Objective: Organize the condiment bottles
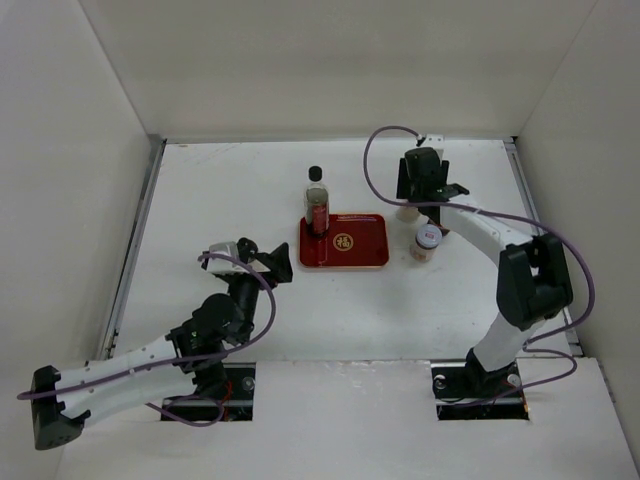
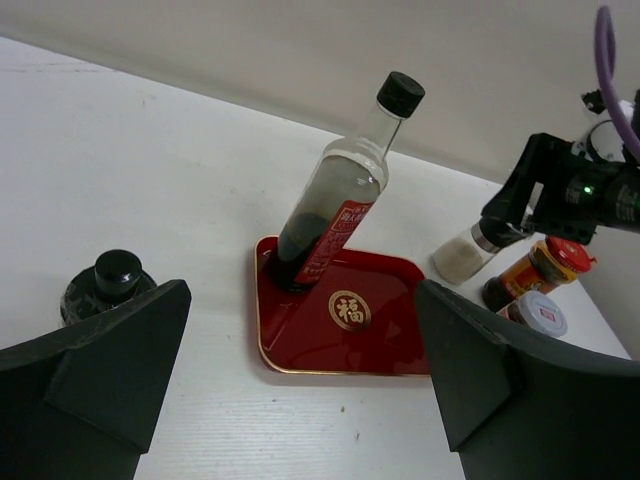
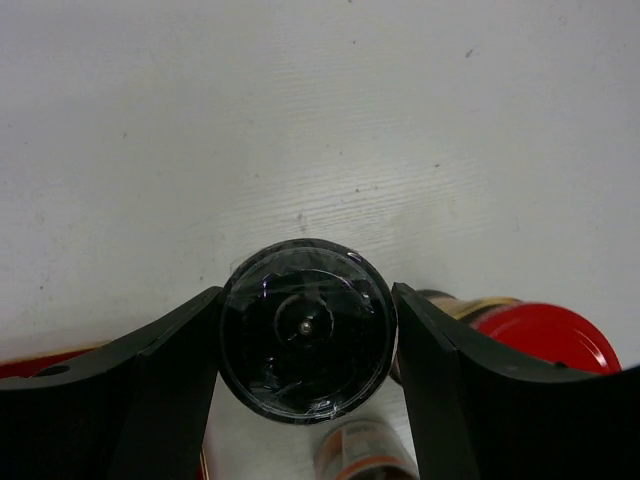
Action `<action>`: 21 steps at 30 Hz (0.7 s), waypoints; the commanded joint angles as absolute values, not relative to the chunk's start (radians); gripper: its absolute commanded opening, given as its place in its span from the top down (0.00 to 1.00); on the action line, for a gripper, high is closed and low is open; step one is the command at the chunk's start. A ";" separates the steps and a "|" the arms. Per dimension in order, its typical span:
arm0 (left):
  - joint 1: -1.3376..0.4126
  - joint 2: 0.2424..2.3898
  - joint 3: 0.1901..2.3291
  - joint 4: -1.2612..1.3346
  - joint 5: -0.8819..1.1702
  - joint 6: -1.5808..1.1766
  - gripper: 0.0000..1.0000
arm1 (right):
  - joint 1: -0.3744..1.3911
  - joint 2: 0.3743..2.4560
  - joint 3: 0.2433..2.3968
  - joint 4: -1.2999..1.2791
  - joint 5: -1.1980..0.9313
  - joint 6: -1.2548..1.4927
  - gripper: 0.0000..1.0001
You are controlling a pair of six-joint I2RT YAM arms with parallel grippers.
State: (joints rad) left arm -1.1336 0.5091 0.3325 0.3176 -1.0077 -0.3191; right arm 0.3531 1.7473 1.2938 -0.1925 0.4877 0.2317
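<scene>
The tall black-capped bottle [image 1: 317, 203] stands on the left end of the red tray [image 1: 355, 250]; the left wrist view shows it [image 2: 335, 205] too. My right gripper [image 1: 420, 190] is shut on a dark-lidded short shaker [image 3: 308, 328], right of the tray [image 2: 465, 255]. The red-lidded jar [image 3: 545, 335] and the white-lidded shaker [image 1: 427, 243] stand just beside it. Another short shaker with a black knob top [image 2: 113, 283] sits on the table left of the tray. My left gripper [image 2: 300, 390] is open and empty, near that shaker, facing the tray.
White walls enclose the table on three sides. The right arm [image 1: 520, 270] reaches over the table's right side. The tray's middle and right part [image 2: 380, 335] are bare, with a gold emblem.
</scene>
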 commanded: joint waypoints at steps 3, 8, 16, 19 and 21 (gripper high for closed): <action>-1.088 0.546 0.403 0.364 -0.988 -0.287 0.03 | 0.456 1.519 1.258 -0.049 0.482 0.247 0.46; -1.050 0.549 0.422 0.334 -1.006 -0.281 0.04 | 0.583 1.517 1.221 -0.003 0.445 0.276 0.45; -1.029 0.548 0.427 0.291 -1.012 -0.288 0.03 | 0.689 1.652 1.267 0.063 0.463 0.310 0.45; -1.018 0.546 0.428 0.287 -1.005 -0.288 0.03 | 0.689 1.684 1.270 0.083 0.482 0.318 0.45; -1.038 0.537 0.417 0.296 -0.997 -0.290 0.03 | 0.691 1.693 1.256 0.094 0.486 0.322 0.45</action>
